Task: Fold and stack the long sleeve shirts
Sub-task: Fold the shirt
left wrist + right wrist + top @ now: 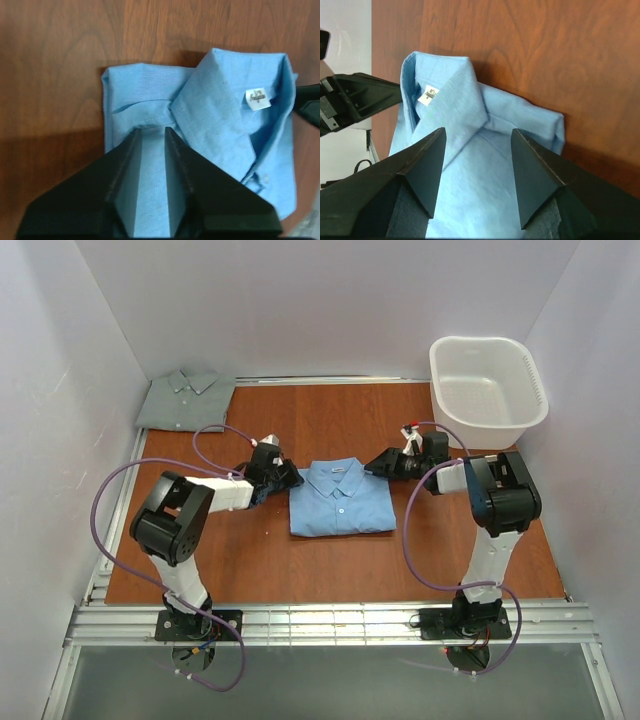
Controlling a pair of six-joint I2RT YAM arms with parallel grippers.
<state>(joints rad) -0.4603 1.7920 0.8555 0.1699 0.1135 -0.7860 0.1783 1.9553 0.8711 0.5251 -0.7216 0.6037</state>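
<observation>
A light sky-blue long sleeve shirt (340, 498) lies folded, collar to the back, in the middle of the wooden table (300, 565). A muted grey-green long sleeve shirt (185, 398) lies folded at the back left corner. My left gripper (290, 478) is at the blue shirt's left shoulder. In the left wrist view it (153, 130) is partly open over the blue shirt (225, 120). My right gripper (375, 465) is at the right shoulder. In the right wrist view it (478, 131) stands open over the blue shirt (470, 190), gripping nothing.
A white plastic basket (487, 388) stands at the back right corner. White walls close in the table on the left, back and right. Purple cables loop beside both arms.
</observation>
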